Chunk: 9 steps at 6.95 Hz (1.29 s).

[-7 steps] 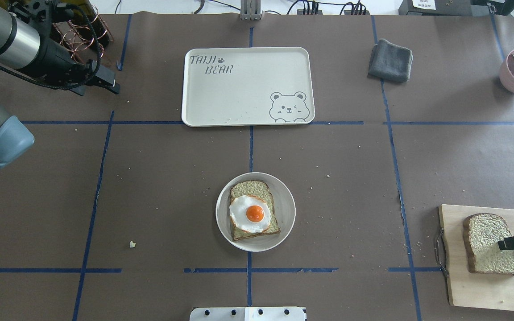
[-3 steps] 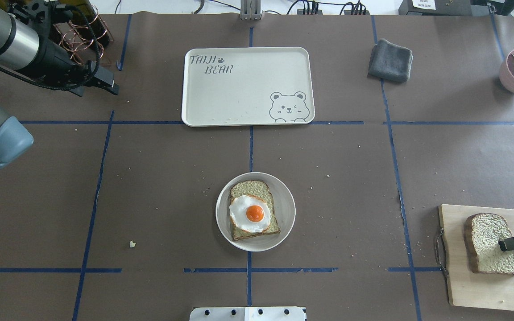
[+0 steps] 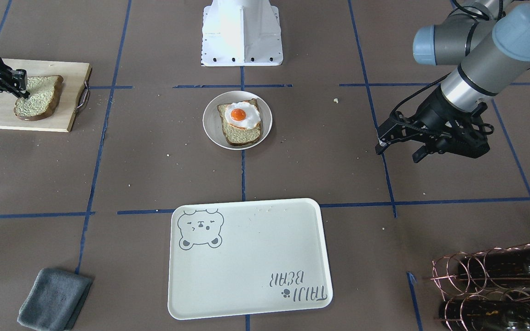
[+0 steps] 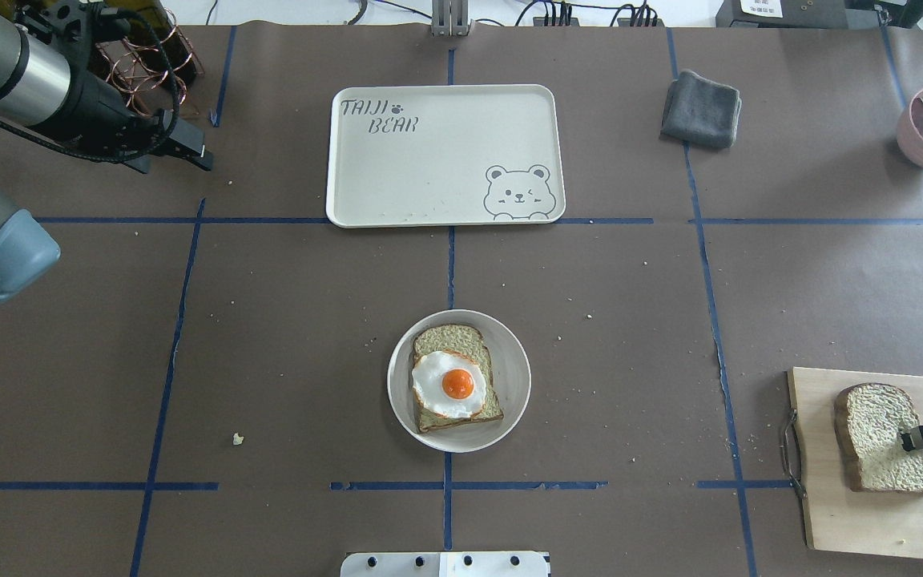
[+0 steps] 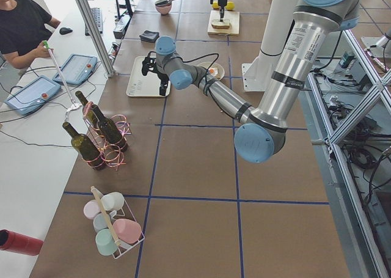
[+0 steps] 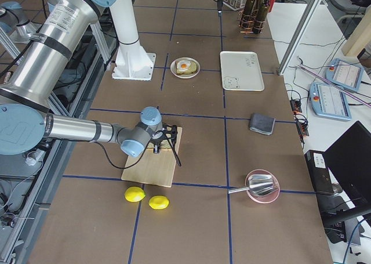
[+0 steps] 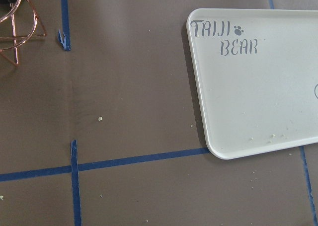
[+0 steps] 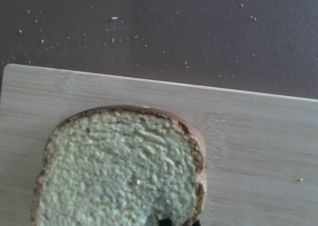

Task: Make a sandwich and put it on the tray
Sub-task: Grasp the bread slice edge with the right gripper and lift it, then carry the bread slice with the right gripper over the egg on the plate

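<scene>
Seen from overhead, your tabletop [image 4: 269, 336] carries the TAIJI BEAR tray [image 4: 429, 160] at 12 o'clock of the plate [image 4: 513, 377], the cutting board [image 4: 870, 521] at 4 o'clock. The plate holds one bread slice [image 4: 449, 340] under the fried egg [image 4: 457, 385]; the second slice [image 4: 870, 433] lies on the board. Your right pincer [image 4: 908, 439] touches its 3 o'clock edge, whether gripping is unclear; your left pincer [image 3: 397, 154] hovers spread wide at the tray's 9 o'clock.

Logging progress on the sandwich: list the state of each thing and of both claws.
Bottom slice: on the plate, egg on top, no top slice.
Second slice: on the cutting board.
Tray: empty.
Left claw: open, holding nothing.
Right claw: at the second slice's edge, grip unclear.
</scene>
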Each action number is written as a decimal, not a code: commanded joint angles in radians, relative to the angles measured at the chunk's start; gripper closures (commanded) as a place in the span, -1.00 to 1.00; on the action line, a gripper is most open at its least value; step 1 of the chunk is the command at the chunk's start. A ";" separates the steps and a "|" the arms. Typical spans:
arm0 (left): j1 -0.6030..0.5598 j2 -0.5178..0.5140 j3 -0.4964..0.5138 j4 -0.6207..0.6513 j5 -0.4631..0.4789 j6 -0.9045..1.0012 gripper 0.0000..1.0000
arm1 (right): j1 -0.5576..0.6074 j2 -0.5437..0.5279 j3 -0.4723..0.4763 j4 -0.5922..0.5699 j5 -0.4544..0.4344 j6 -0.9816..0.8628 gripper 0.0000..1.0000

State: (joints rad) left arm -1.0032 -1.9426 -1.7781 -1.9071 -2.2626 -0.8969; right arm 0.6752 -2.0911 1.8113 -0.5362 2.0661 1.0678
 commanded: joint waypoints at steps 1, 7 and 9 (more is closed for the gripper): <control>0.000 -0.001 0.000 0.000 0.000 -0.002 -1.00 | 0.007 -0.001 0.042 0.002 0.003 0.000 1.00; 0.000 -0.001 0.009 -0.001 -0.002 -0.004 -1.00 | 0.201 0.262 0.115 -0.031 0.249 0.009 1.00; 0.000 -0.001 0.006 -0.001 -0.003 -0.007 -1.00 | 0.199 0.539 0.115 -0.275 0.262 0.070 1.00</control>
State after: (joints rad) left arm -1.0032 -1.9442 -1.7702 -1.9081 -2.2651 -0.9019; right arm 0.8744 -1.7155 1.9287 -0.6734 2.3173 1.1074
